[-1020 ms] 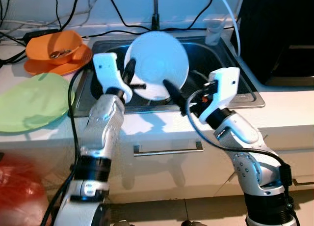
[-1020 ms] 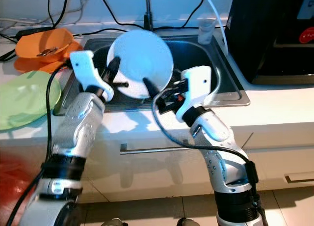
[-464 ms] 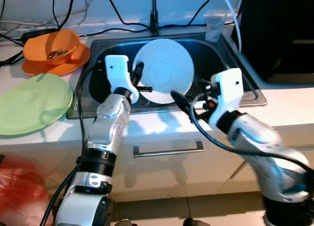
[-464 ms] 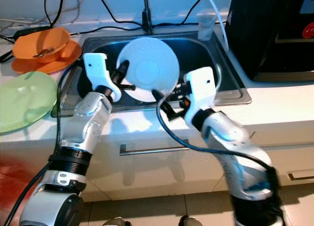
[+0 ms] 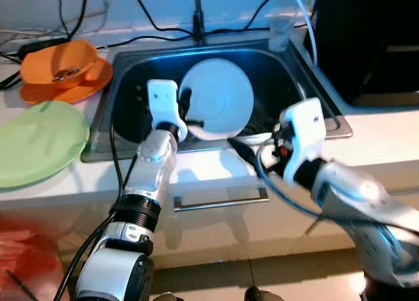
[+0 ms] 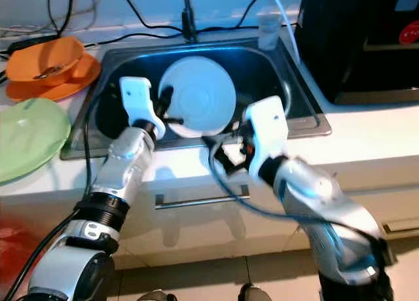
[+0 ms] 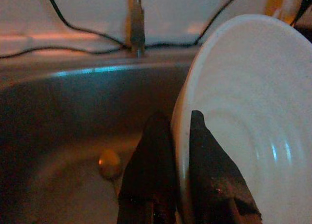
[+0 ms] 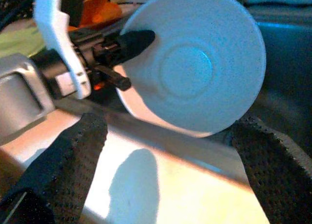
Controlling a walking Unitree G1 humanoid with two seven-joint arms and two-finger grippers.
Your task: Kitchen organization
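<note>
While the white plate [image 5: 216, 106] stands on edge over the sink [image 5: 298, 85] at frame centre, the left gripper [image 7: 175, 151] pinches its left rim between closed fingers; the right gripper [image 5: 237, 146], fingers spread empty, waits below its lower right edge.

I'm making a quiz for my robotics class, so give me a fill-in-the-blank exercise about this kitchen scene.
1. The left end effector pinches the rim of a ____ plate.
2. That plate is held over the ____.
3. The right end effector is ____, holding nothing.
4. The orange bowl sits on an ____ plate, beside the green plate.

Missing words: white; sink; open; orange
</note>
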